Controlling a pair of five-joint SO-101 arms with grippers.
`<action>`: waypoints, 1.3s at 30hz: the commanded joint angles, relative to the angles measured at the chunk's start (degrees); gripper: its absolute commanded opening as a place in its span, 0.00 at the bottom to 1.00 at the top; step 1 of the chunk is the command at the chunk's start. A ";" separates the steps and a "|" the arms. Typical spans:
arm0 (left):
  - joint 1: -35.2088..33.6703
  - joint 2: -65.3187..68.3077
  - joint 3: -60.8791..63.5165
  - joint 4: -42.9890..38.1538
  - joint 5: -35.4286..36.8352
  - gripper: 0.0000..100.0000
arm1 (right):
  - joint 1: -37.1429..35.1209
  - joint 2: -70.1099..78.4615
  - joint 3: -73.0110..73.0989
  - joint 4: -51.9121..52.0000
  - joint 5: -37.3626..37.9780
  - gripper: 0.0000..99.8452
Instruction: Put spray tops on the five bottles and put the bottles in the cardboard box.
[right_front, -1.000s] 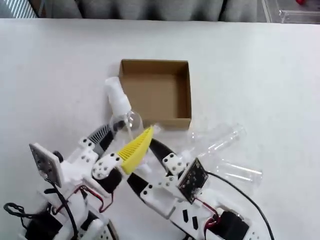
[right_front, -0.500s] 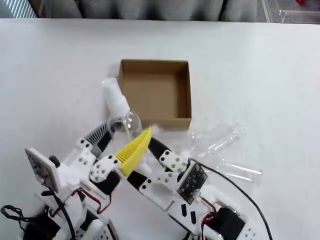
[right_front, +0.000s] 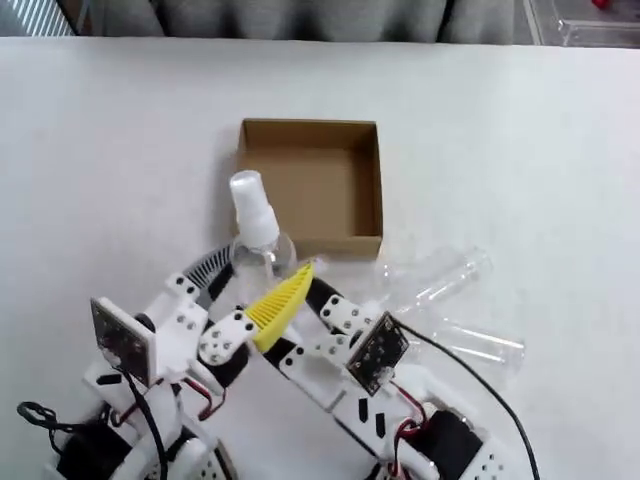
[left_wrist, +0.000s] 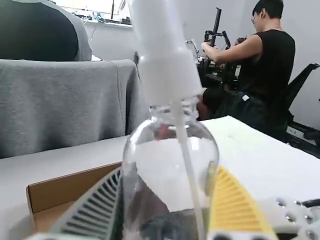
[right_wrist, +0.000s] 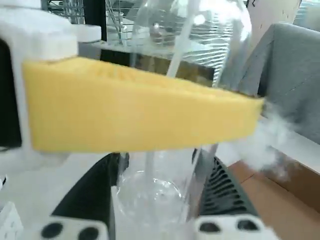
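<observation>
Bottle (right_front: 264, 250), clear, round-bodied, with white spray top (right_front: 250, 205) fitted.

High view: the bottle is held off the white table (right_front: 500, 150), by the near left corner of the open cardboard box (right_front: 310, 126). The left gripper (right_front: 270, 262) clasps the round body between one grey ribbed finger (right_front: 205, 268) and one yellow finger (right_front: 282, 298). The right gripper (right_front: 308, 286), black-fingered, lies just beside the bottle on the yellow finger's side. Two clear bottles (right_front: 440, 278) lie on their sides to the right of the box, apart from it.

Left wrist view: the bottle (left_wrist: 170, 160) stands straight in the left gripper (left_wrist: 169, 175), spray top (left_wrist: 162, 60) uppermost. The grey finger (left_wrist: 95, 210) and yellow finger (left_wrist: 232, 205) are pressed to opposite sides of it. The box (left_wrist: 55, 192) stands behind.

Right wrist view: the right gripper (right_wrist: 157, 200) has its black fingers (right_wrist: 85, 200) closed against either side of the bottle's (right_wrist: 155, 170) clear lower part. The yellow finger (right_wrist: 135, 110) crosses in front of the glass. A box wall (right_wrist: 270, 185) shows beyond.
</observation>
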 joint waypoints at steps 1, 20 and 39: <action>0.04 -0.04 0.79 -0.88 -0.70 0.02 | 2.59 -0.31 -0.44 -1.63 0.70 0.02; -4.00 -0.04 3.43 -1.32 -0.18 0.41 | 2.95 -0.40 2.29 -1.63 1.14 0.02; -9.01 -0.04 1.93 -1.05 -0.79 0.41 | 7.25 -0.40 5.19 -8.66 0.79 0.02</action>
